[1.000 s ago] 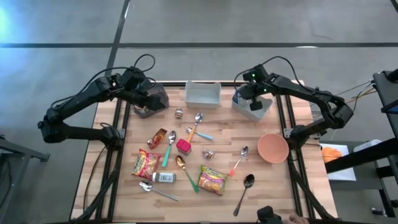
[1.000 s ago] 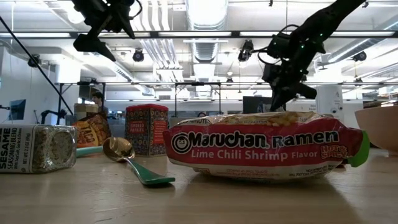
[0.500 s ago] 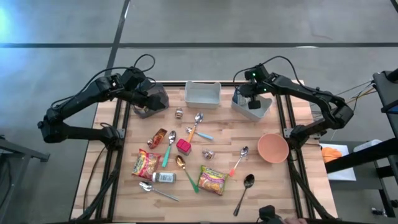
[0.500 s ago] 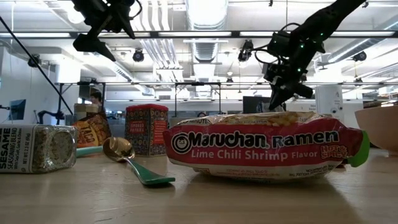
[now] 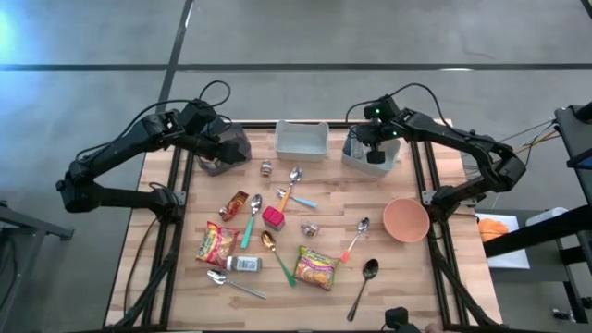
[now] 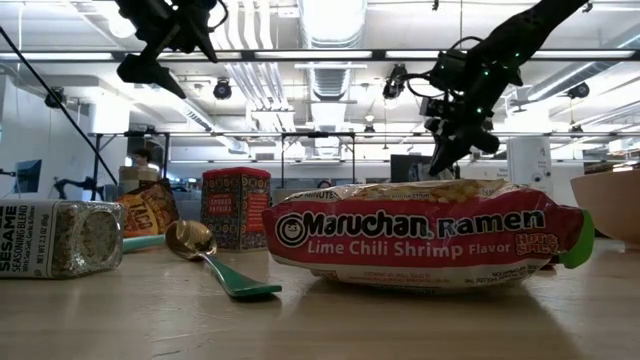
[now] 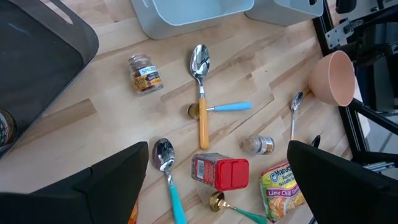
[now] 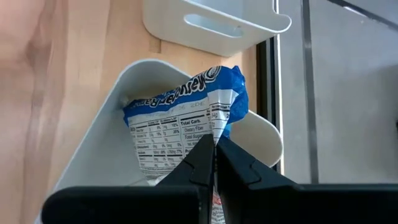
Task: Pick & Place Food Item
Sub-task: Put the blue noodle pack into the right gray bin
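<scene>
The blue food packet (image 8: 189, 124) stands in the white bin (image 8: 106, 155) near the table's far right corner, leaning against the bin's wall with its nutrition panel showing. The right gripper (image 5: 374, 154) hangs over that bin, its two fingers (image 8: 202, 163) pressed together on a fold of the packet's edge. That pinch looks like the reason the packet sits upright rather than slumped flat. Whether the packet is being lifted out or lowered in cannot be told from this moment alone, though the grip on its upper edge suits either.

Just beside this bin, along the far edge toward the middle, sits a second white bin (image 5: 302, 139), which looks empty from above. The pink bowl (image 5: 405, 220) rests near the right edge, well clear of the arm's reach path.

The rest of the goods lie spread over the middle and near half of the table: a ramen packet (image 6: 425, 236) toward the near edge, a second ramen packet (image 5: 215, 244) toward the left, a red spice tin (image 7: 219, 172), a sesame jar (image 6: 60, 238), small spice jars (image 7: 144, 73), and several spoons (image 7: 200, 87).

The left gripper (image 5: 215, 151) waits over the dark tray (image 7: 31, 56) at the far left corner, fingers spread wide and holding nothing.
</scene>
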Robot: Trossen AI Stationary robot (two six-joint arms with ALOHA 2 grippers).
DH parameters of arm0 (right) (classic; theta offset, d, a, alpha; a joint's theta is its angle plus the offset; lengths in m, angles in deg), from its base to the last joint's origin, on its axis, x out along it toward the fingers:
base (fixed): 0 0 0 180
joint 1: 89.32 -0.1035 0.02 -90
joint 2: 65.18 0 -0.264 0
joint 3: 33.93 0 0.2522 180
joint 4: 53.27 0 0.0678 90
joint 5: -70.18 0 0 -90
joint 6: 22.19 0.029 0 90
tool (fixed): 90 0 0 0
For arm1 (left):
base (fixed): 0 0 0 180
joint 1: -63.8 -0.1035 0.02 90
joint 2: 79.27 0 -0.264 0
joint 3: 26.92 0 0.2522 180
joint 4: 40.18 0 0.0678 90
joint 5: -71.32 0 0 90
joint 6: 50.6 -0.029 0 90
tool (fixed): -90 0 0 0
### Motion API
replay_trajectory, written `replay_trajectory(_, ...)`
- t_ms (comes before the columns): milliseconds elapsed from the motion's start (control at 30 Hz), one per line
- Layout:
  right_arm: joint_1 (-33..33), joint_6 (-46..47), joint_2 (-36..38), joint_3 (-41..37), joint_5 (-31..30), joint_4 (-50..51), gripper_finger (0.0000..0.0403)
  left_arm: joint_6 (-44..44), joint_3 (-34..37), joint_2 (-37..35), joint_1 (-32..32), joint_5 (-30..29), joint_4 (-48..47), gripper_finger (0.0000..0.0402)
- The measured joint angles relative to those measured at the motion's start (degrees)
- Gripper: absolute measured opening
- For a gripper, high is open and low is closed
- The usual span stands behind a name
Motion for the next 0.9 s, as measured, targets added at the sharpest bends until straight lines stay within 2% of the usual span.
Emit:
replay_trajectory(367, 0.0, 3.5, 0.0, 0.0, 3.2, 0.1, 0.0009, 0.2, 0.0, 0.0, 0.0, 0.0, 0.0, 0.0387)
replay_trajectory(700, 0.0, 4.7, -0.2, 0.0, 3.6, -0.1, 0.0009, 0.2, 0.0, 0.0, 0.0, 0.0, 0.0, 0.0387)
replay_trajectory(900, 0.0, 6.0, -0.2, 0.0, 1.4, -0.5, 0.0009, 0.2, 0.0, 0.0, 0.0, 0.0, 0.0, 0.0387)
